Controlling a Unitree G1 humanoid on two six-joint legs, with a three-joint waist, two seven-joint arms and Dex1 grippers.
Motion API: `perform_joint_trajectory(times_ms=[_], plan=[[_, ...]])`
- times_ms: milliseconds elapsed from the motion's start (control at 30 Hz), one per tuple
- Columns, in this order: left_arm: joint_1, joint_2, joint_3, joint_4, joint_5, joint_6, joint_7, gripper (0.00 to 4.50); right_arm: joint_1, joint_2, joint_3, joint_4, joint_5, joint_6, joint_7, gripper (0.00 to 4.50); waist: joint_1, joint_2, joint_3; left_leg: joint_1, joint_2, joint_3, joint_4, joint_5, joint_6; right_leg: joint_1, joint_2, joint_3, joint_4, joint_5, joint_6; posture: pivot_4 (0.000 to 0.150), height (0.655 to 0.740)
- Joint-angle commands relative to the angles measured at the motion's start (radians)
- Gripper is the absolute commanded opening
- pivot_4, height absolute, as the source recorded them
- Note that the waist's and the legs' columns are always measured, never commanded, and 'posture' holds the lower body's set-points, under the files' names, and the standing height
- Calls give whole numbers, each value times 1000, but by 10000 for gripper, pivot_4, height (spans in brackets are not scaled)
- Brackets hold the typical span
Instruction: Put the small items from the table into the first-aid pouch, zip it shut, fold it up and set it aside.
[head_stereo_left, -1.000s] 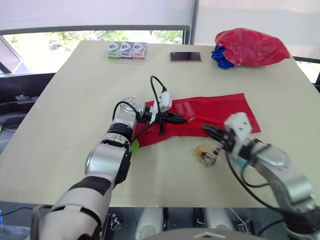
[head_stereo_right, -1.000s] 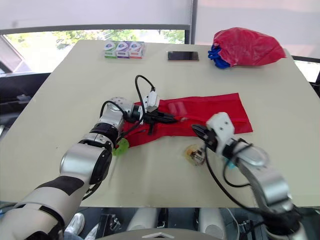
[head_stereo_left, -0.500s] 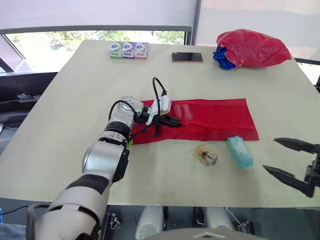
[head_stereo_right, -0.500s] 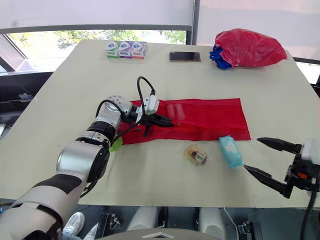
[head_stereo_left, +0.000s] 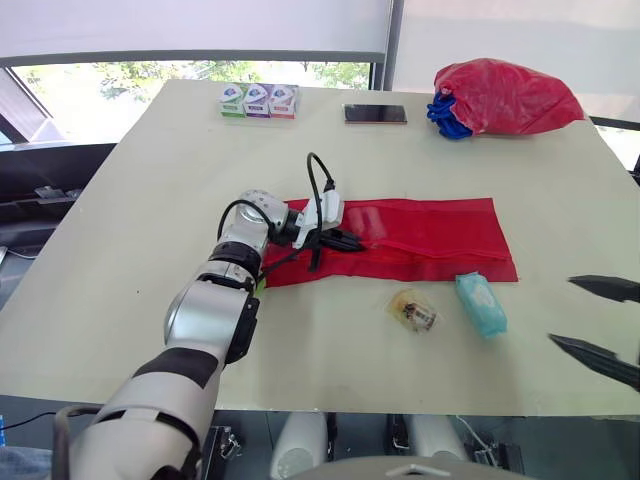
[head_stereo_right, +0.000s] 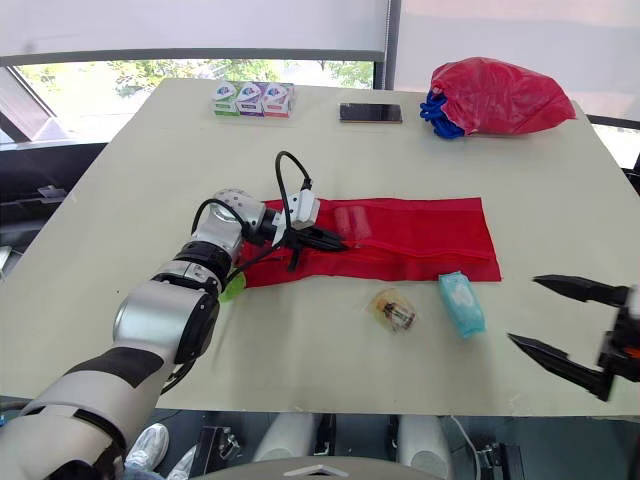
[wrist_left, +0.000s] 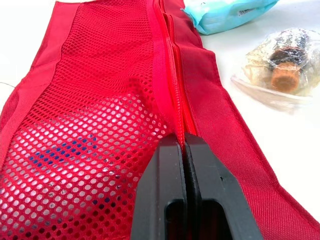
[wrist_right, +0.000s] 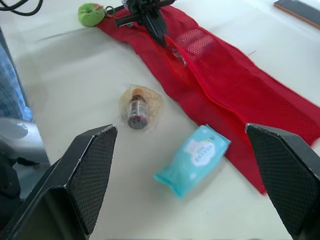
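Red cloth and mesh are lying flat across the middle of the table (head_stereo_left: 150, 200): the pouch (head_stereo_left: 420, 235), spread out and unfolded. In the head views the left gripper (head_stereo_left: 352, 241) is resting on the pouch's left end. The right gripper (head_stereo_left: 562, 311) is hanging at the table's right edge, well apart from everything, spread wide and holding nothing. Between the pouch and the near edge a blue packet (head_stereo_left: 480, 303) is lying just beside the hem, with a bagged bottle (head_stereo_left: 413, 309) near it. A phone (head_stereo_left: 375, 114), three boxes (head_stereo_left: 257, 101) and a red bag (head_stereo_left: 505, 95) are sitting along the far edge. A green lump (head_stereo_right: 233, 287) is peeking out beside the left forearm.

The left wrist view is bringing out the grip itself: the two fingers (wrist_left: 162, 190) are pressing together, pinching the pouch at its zip line. Something blue is showing through the mesh.

The right wrist view is looking between its own widely parted pads (wrist_right: 92, 170). It is showing the bottle's dark body inside a clear bag, the packet beside the pouch's edge, and the green lump just off the pouch's left end.
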Motion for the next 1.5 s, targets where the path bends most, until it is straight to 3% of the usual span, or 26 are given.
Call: perform_joint_trajectory(times_ms=[33, 233, 333, 433, 567, 600, 700, 767, 833, 867, 1100, 1267, 1500], plan=[[-18, -4, 20, -18, -12, -23, 5, 0, -36, 8, 97, -54, -47, -4, -90, 43929, 1, 0, 0, 0, 0, 0, 0, 0, 0, 0, 0, 0, 0, 0, 0, 1500, 7400], [-10, -12, 11, -31, -8, -51, 9, 0, -228, 54, 552, -17, -294, -28, -255, 43929, 0, 0, 0, 0, -1, 0, 2, 0, 0, 0, 0, 0, 1, 0, 0, 1500, 7400], [-7, -19, 11, -36, -10, -56, 10, 0, -281, 75, 710, 66, -442, -76, -303, 43929, 2, 0, 0, -1, -1, -1, 2, 0, 0, 0, 0, -1, 1, 0, 0, 1500, 7400], [-1, -23, 9, -40, -10, -63, 12, 0, -336, 123, 791, 141, -494, -109, -327, 43929, 1, 0, -1, -1, -2, 0, 2, 0, 0, 0, 0, 0, 0, 0, 0, 1500, 7400], [3, -28, 11, -41, -11, -64, 20, 0, -369, 136, 850, 180, -538, -97, -334, 43929, 0, 0, -1, -1, -2, 0, 2, 1, -1, 0, 0, 0, 0, 0, 0, 1500, 7400], [4, -29, 12, -41, -13, -64, 21, 0, -374, 133, 865, 189, -552, -103, -331, 41815, 1, 0, -1, -1, -2, 0, 2, 1, -1, 0, 0, 0, 0, 0, 0, 1500, 7400], [7, -33, 12, -43, -14, -64, 22, 0, -383, 144, 880, 196, -574, -126, -340, 33017, 0, 0, -1, -1, -2, -1, 2, 0, 0, 0, 0, 0, 0, 0, 0, 1500, 7400], [12, -35, 13, -44, -15, -66, 23, 0, -387, 155, 870, 183, -562, -114, -345, 20882, 0, 0, -1, -1, -2, 0, 2, 0, 0, 0, 0, 0, 0, 0, 0, 1500, 7400], [15, -36, 15, -44, -17, -66, 22, 0, -381, 154, 857, 164, -553, -107, -343, 16284, 0, 0, -1, -1, -2, 0, 2, 0, 0, 0, 0, 0, 1, 0, 0, 1500, 7400], [16, -37, 16, -44, -18, -65, 21, 0, -376, 156, 847, 153, -546, -101, -347, 10766, 0, 0, -1, -1, -2, 0, 2, 0, 0, 0, 0, 0, 1, 0, 0, 1500, 7400], [23, -51, 25, -46, -36, -62, 18, 0, -433, 269, 772, 59, -472, 142, -519, 9447, -1, -1, -1, -1, -2, -1, 2, 1, -1, 0, 0, 0, 1, 0, 0, 1500, 7400], [40, -73, 29, -56, -45, -65, 14, 0, -505, 346, 823, 51, -520, 346, -661, 9447, 2, 0, -1, -1, -1, -1, 3, 0, 0, 0, 0, -1, 2, 0, 0, 1500, 7400], [49, -92, 53, -68, -68, -35, 21, 0, -539, 358, 844, 56, -505, 382, -666, 9447, -1, 0, -1, -2, -2, -1, 3, 0, 0, 0, 0, -1, 1, 0, 0, 1500, 7400]])
